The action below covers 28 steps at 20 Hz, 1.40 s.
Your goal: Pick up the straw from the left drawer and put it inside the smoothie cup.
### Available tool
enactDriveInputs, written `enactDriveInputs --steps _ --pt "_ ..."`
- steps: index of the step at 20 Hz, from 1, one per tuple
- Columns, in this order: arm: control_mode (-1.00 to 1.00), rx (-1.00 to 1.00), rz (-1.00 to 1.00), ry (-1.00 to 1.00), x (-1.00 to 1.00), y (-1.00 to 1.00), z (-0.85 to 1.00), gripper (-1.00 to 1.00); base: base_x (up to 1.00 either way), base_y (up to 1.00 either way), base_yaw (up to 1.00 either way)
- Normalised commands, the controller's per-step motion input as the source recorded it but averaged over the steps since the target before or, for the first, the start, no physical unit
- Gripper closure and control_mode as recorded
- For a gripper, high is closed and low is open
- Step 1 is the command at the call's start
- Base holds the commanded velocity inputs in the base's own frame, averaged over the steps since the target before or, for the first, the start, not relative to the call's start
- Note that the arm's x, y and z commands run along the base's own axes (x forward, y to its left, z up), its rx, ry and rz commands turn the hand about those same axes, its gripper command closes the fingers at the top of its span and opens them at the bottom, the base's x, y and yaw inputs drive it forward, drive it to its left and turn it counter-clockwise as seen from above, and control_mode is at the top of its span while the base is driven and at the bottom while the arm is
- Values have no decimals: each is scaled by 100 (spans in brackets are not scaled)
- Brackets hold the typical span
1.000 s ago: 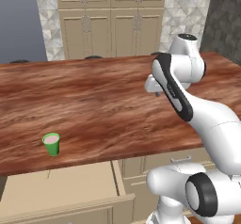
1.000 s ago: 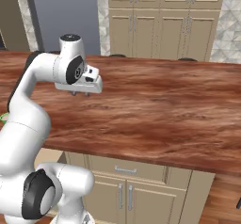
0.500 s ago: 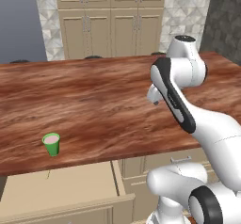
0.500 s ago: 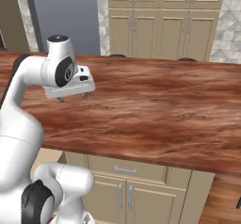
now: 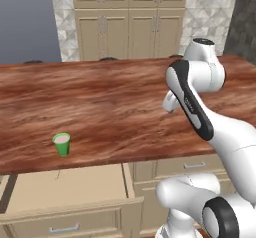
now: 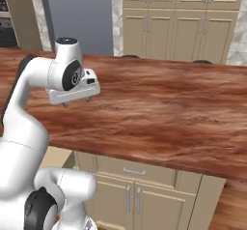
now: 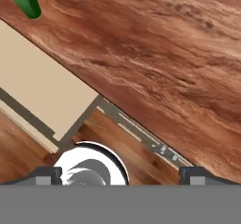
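Above the wooden counter (image 6: 164, 108), the gripper (image 6: 76, 101) hangs with jaws spread wide and nothing between them. Near the counter's front edge stands the smoothie cup (image 5: 62, 144), and the left drawer (image 5: 65, 187) sits pulled open just below it, a thin faint straw (image 5: 57, 174) lying on its bottom.

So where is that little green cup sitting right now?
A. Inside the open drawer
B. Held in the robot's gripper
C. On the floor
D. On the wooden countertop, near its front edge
D. The smoothie cup stands upright on the wooden countertop near its front edge, just above the open left drawer, and the gripper hangs over the counter well away from it.
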Motion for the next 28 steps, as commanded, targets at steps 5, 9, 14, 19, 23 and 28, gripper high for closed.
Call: enactDriveInputs --steps 5,9,14,19,23,28 --pt "100 0 0 0 0 0 0 -100 -43 -38 57" --pt "100 0 0 0 0 0 0 -100 -8 -59 61" --pt "100 0 0 0 0 0 0 -100 6 -61 41" --pt "100 0 0 0 0 0 0 -100 48 -32 33" --pt "100 0 0 0 0 0 0 -100 44 -33 30" --pt "100 0 0 0 0 0 0 -100 7 -17 27"
